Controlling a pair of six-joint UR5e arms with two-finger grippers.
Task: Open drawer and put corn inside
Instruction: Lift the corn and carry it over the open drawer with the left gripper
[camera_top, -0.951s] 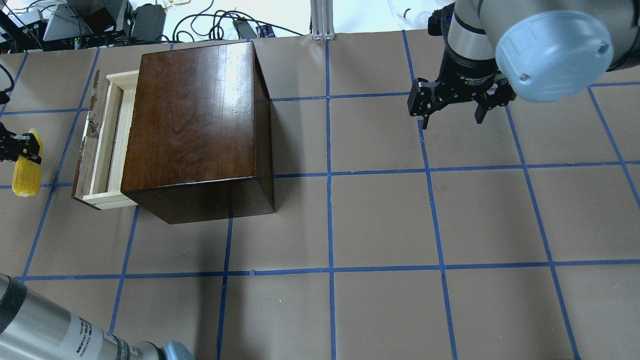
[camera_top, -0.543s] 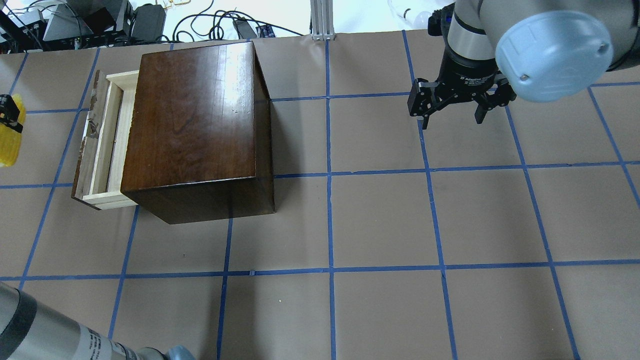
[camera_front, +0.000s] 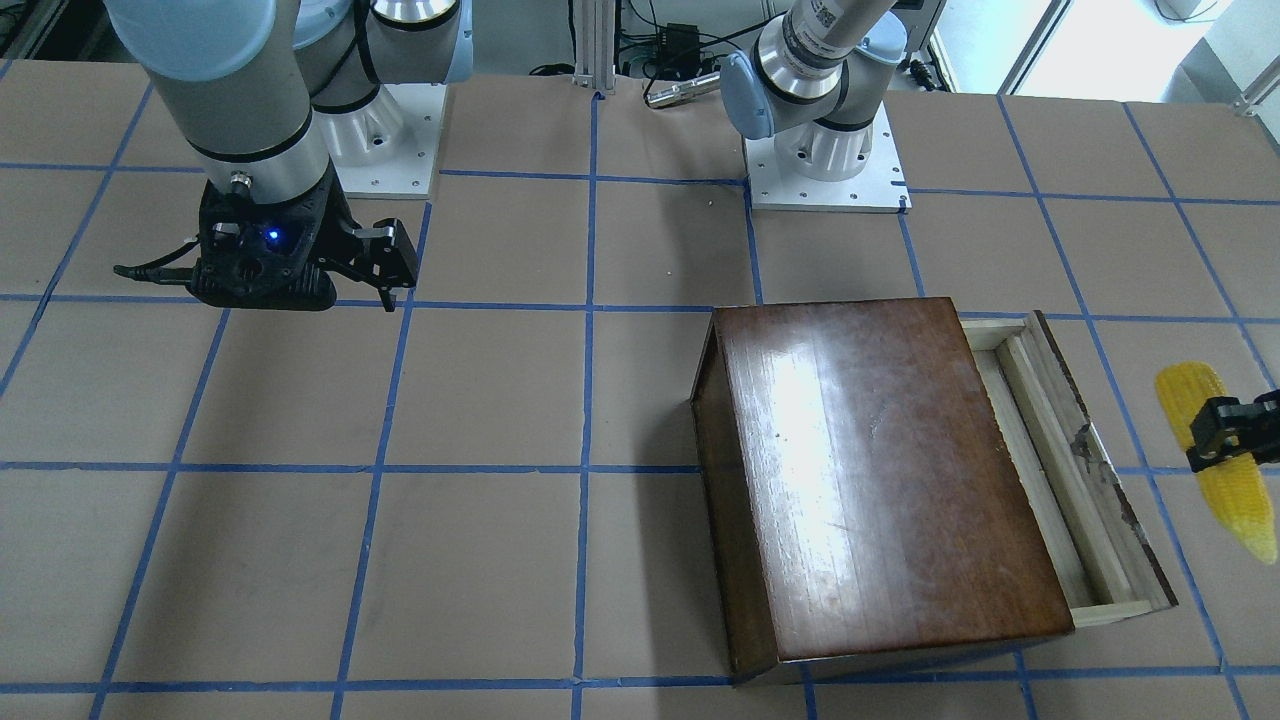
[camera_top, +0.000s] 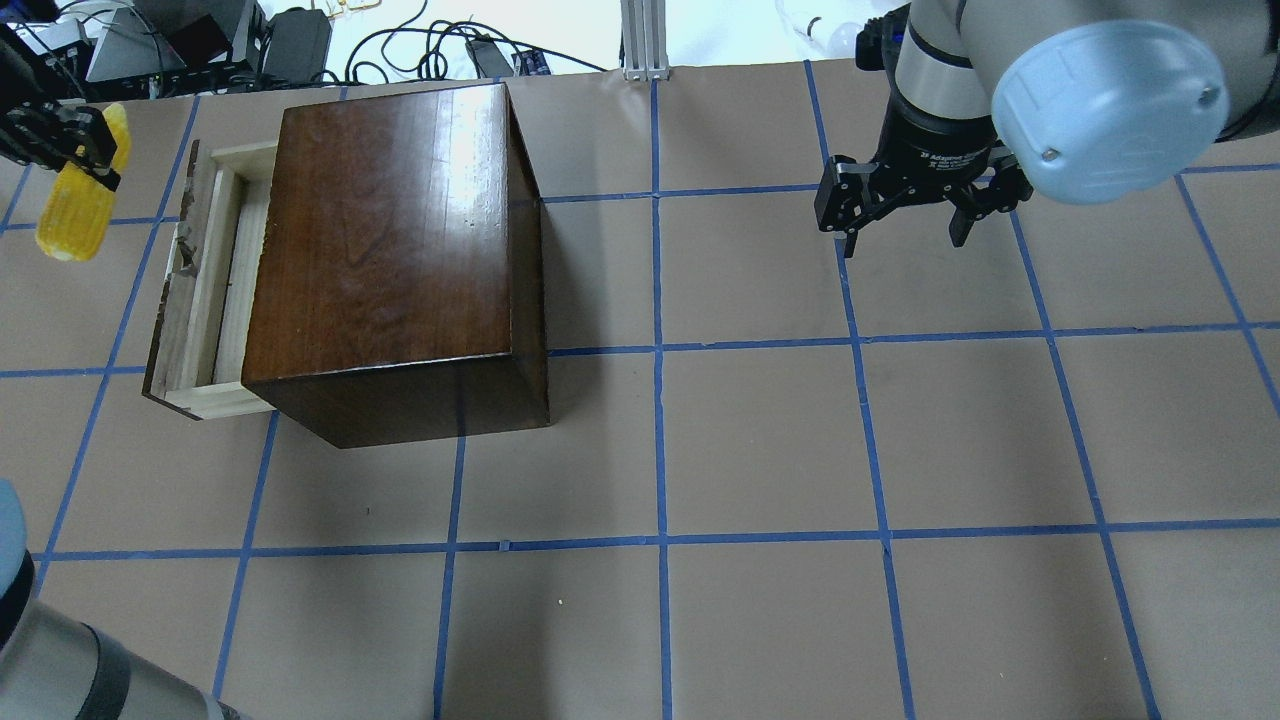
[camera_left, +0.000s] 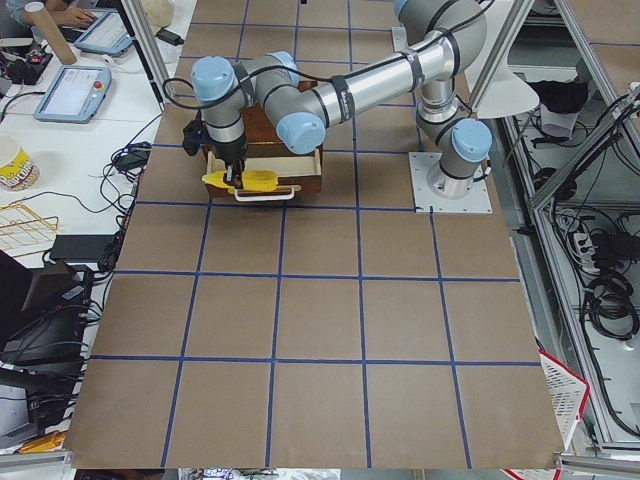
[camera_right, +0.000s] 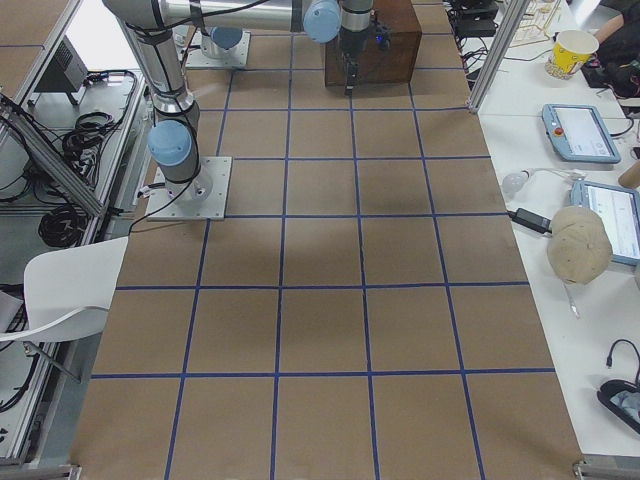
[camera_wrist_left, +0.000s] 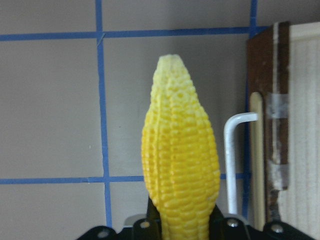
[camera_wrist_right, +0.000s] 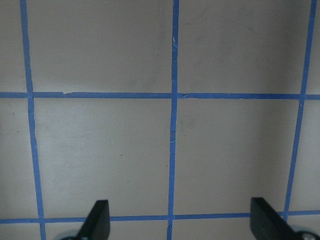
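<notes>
Corn (camera_top: 70, 215) is clamped in the left gripper (camera_top: 90, 150), just left of the open drawer (camera_top: 205, 290). Next it wants carrying right over the drawer and dropping in. The right gripper (camera_top: 905, 235) gapes empty.

My left gripper (camera_top: 85, 150) hangs clamped on the corn (camera_top: 72, 208); my right gripper (camera_top: 905, 232) hovers pointing down, jaws spread wide.

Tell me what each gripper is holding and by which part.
Left gripper holds the corn near its thick end; right gripper is open, empty.
</notes>
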